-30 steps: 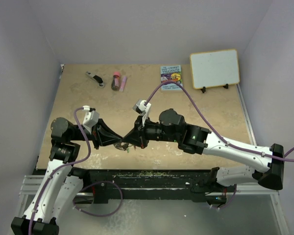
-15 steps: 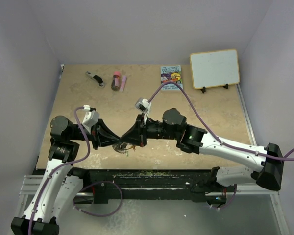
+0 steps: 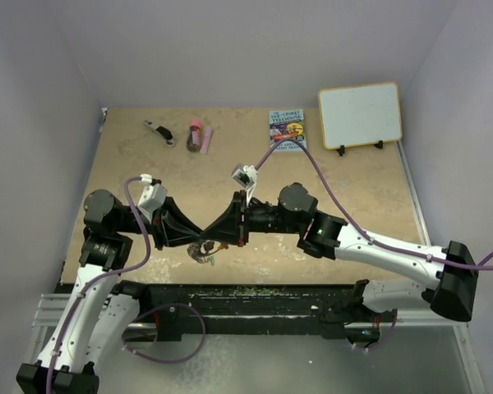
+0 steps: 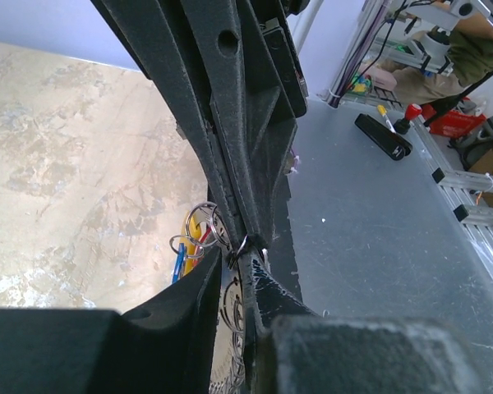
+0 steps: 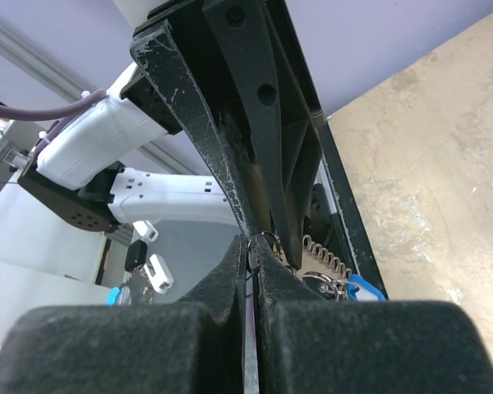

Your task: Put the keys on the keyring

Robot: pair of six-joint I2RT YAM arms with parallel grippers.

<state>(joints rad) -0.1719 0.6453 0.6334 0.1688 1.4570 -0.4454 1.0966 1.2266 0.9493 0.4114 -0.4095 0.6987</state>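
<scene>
Left gripper (image 3: 201, 238) and right gripper (image 3: 218, 236) tip to tip above the table's (image 3: 345, 180) near edge.
The right one pinches a thin wire loop (image 4: 240, 245); the keyring (image 4: 199, 226) and keys (image 4: 181, 261) dangle just beneath, tangled and half hidden by fingers (image 4: 230, 131), so whether that loop belongs to the keyring is unclear.

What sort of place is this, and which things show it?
Probably a robotics lab test cell: a tan table boxed in by plain pale walls, a left arm and right arm bolted at its near edge, and aluminium framing beyond.
</scene>
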